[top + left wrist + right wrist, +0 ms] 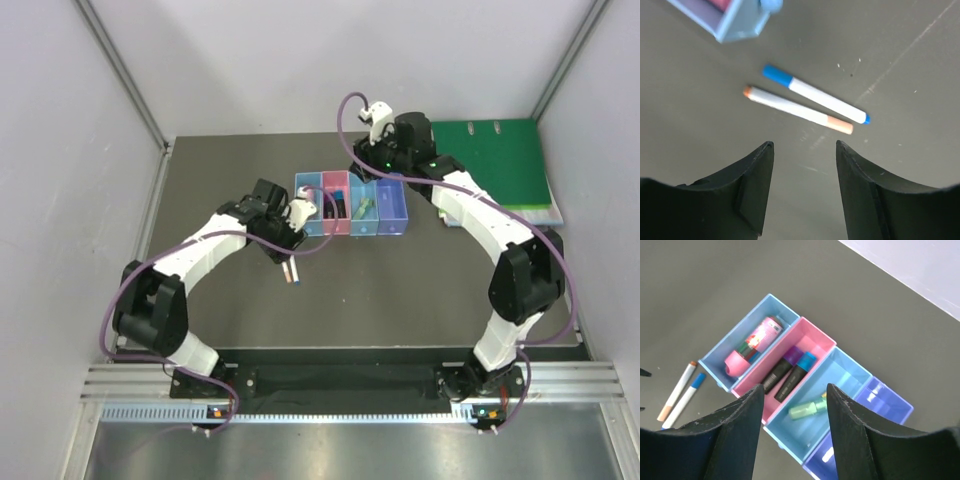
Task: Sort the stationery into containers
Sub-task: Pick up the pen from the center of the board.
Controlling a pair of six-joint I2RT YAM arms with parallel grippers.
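Two thin white pens lie side by side on the dark table, one blue-capped (815, 94) and one orange-tipped (797, 110). My left gripper (804, 145) hovers open just above them, holding nothing. Four bins stand in a row. The light blue bin (732, 330) holds a thick pink marker (752, 345). Two black markers (790, 372) lie in the pink bin (812, 342), and a mint green marker (807, 410) in the blue bin (840, 380). The violet-blue bin (885, 400) is partly hidden by a finger. My right gripper (795, 387) hangs open and empty over the bins.
A large green ring binder (500, 165) lies at the back right, beside the right arm. The cell's white walls close in the table on three sides. The row of bins (350, 205) sits mid-table, with the pens (290, 272) just in front of its left end.
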